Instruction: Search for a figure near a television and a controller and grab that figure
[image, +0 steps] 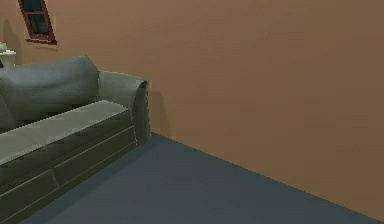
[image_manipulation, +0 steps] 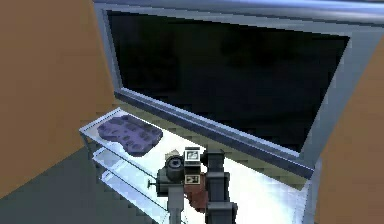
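Note:
A large dark television (image_manipulation: 225, 75) in a silver frame stands on a pale, glass-shelved stand (image_manipulation: 112, 172). A flat, lumpy, dark purple thing (image_manipulation: 130, 133) lies on the stand's top at its left end. In the arm side view's lower middle, the arm (image_manipulation: 222, 200) rises over the stand with its two white marked squares. The gripper (image_manipulation: 166, 180) is just left of them. A small reddish-brown thing (image_manipulation: 201, 192) sits on the stand top close against the gripper's body. I cannot tell whether the gripper holds anything.
A grey sofa (image: 60, 115) fills the forward view's left, against a brown wall (image: 260, 80). A framed window is at the top left. Dark blue-grey floor (image: 180, 185) stretches ahead to the wall. Another brown wall (image_manipulation: 45, 80) stands left of the television.

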